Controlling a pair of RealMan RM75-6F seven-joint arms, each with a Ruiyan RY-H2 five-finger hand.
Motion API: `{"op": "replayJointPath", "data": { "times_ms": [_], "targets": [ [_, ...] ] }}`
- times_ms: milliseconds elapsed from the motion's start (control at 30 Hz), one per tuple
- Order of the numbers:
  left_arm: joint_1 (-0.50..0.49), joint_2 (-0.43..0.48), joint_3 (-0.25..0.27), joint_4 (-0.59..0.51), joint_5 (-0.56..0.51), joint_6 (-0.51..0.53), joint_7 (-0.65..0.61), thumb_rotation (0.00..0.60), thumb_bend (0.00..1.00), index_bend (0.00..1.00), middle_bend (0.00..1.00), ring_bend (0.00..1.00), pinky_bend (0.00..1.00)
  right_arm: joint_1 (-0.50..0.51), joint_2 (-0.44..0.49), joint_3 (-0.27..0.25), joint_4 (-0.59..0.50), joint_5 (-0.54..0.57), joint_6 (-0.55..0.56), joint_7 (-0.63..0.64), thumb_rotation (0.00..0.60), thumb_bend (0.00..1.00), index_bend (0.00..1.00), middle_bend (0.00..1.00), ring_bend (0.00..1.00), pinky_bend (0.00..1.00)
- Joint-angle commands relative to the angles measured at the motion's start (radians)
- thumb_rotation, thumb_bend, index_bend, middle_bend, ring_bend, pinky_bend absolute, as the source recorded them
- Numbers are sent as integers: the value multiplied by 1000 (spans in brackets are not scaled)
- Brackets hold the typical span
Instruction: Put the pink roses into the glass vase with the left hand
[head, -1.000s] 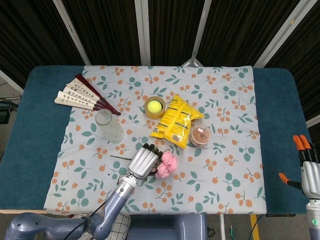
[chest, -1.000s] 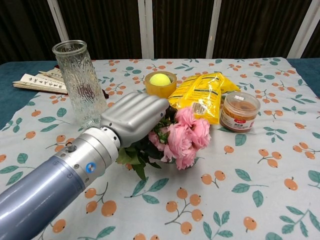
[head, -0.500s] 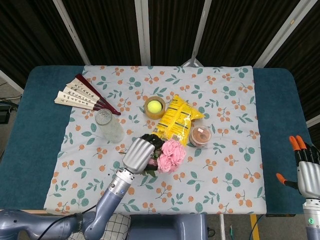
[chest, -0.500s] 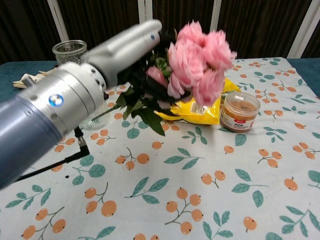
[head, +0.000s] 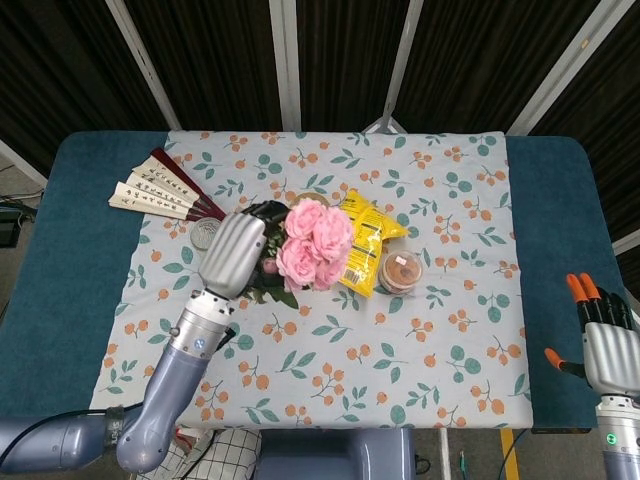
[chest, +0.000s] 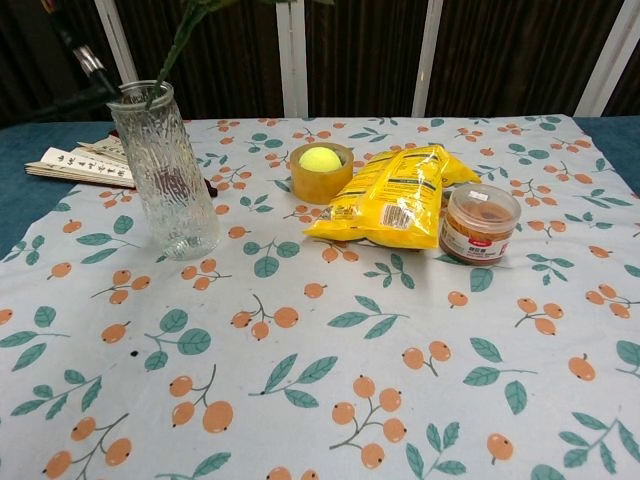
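Observation:
My left hand (head: 233, 255) holds the bunch of pink roses (head: 314, 240) raised well above the table, blooms to the right of the hand. Under the hand the glass vase (head: 207, 234) shows only by part of its rim. In the chest view the ribbed glass vase (chest: 166, 170) stands upright at the left, and a green stem (chest: 178, 45) slants down from the top edge to its mouth; the hand and blooms are out of that view. My right hand (head: 603, 337) hangs off the table's right edge, fingers apart and holding nothing.
A tape roll with a tennis ball (chest: 320, 161) in it, a yellow snack bag (chest: 392, 197) and a brown-filled jar (chest: 480, 222) lie right of the vase. Folded fans (head: 167, 191) lie at the far left on the floral cloth (head: 450, 290).
My left hand has lifted the roses off the cloth and carried them up and to the left, over the vase. The stem end now reaches the vase mouth. The right hand barely moved.

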Motion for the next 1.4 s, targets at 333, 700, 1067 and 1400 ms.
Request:
{"op": "replayJointPath", "data": {
  "times_ms": [333,700,1067,1400],
  "targets": [
    [8,108,-118,122,-122,-29,-278,600,337,502,521,347,388,3,-13,5,0,15,4,-27,600,116,0,0,0,0],
    [-10,106,-114,213,-84,-32,-450,600,337,502,523,347,388,2,-15,14,1,36,3,-25,600,116,0,0,0,0],
    [-17,89,-55,264,-63,-37,-574,600,331,500,522,347,387,2,-10,10,-1,36,-7,-13,600,116,0,0,0,0],
    [7,72,15,345,3,-13,-669,600,322,496,519,347,388,-3,-6,12,1,29,4,10,600,116,0,0,0,0]
  ]
}}
